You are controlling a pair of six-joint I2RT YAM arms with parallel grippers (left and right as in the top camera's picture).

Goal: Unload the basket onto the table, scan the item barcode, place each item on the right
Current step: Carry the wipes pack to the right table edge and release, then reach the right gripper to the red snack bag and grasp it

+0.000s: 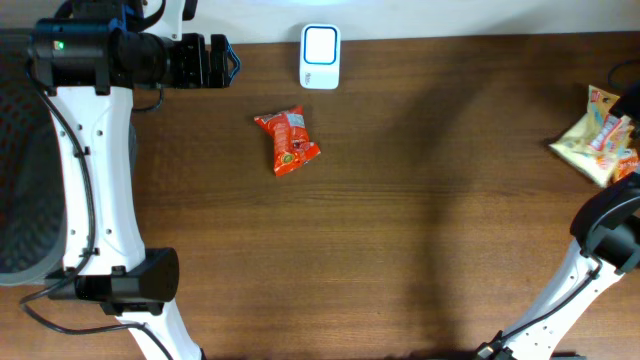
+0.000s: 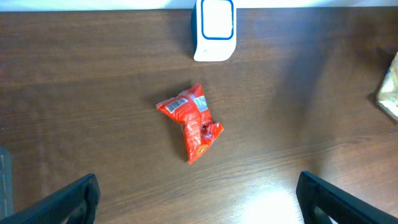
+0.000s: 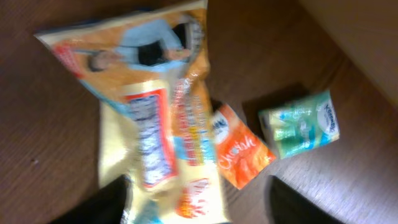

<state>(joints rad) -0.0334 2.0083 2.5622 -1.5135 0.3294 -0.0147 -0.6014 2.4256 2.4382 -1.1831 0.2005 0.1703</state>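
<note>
Left pincer (image 2: 196,190) is spread wide, empty — just past it the red snack packet (image 2: 191,121) lies on the tabletop (image 2: 74,74), barcode up, with the white scanner (image 2: 214,30) beyond at the far edge. Right pincer (image 3: 199,208) is spread too, hovering over a yellow bag (image 3: 149,124).

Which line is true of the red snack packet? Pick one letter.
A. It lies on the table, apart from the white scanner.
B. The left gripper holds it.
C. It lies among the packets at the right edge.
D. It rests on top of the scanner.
A: the red snack packet lies alone on the table, apart from the white scanner, with the open left gripper off to one side.
</note>
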